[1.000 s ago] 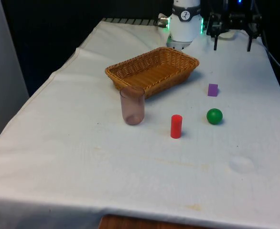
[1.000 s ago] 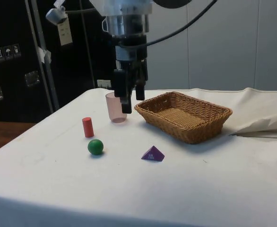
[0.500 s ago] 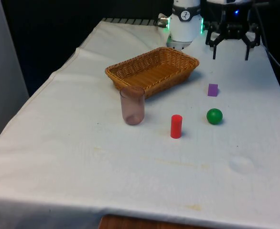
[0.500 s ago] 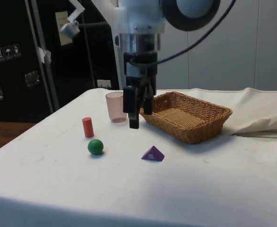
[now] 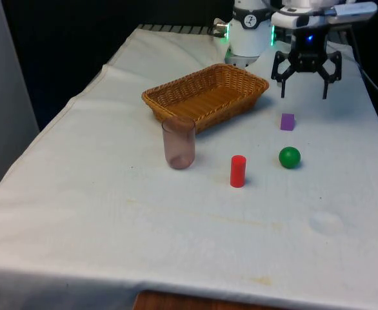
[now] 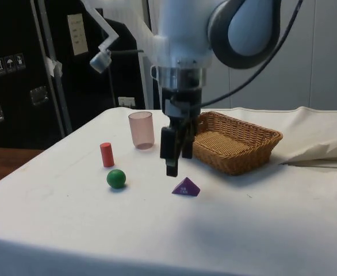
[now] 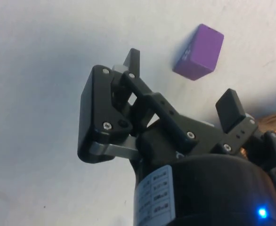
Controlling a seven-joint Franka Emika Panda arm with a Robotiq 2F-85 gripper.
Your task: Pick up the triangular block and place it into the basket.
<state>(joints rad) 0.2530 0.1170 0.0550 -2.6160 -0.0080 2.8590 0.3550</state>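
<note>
The jaws are hanging in the air over the desk (image 5: 111, 213), spread wide apart and gripping nothing. No point goes on them, but the two black fingers (image 5: 282, 87) are pointing down at the white cloth.

The purple block (image 5: 288, 121) is sitting on the cloth just below the jaws and a little past their tips, not touching them. In the side view the block (image 6: 186, 187) is looking like a small pyramid with a sharp top and slanted sides, lying flat on its base. In the wrist view the block (image 7: 198, 52) is showing a flat purple face with a faint mark on it, and it is lying beyond the finger tips, nearer to one finger (image 7: 231, 107) than to the other.

The basket (image 5: 205, 95) is woven, brown and long, and it is sitting on the desk beside the jaws, on the side toward the front view's left. Nothing is lying inside it.

The green ball (image 5: 289, 157) is resting on the cloth near the block, farther from the jaws than the block is. The red peg (image 5: 238, 171) is standing upright beside the ball. The pink cup (image 5: 179, 143) is standing upright, well apart from the jaws, close to the near end of the basket.
</note>
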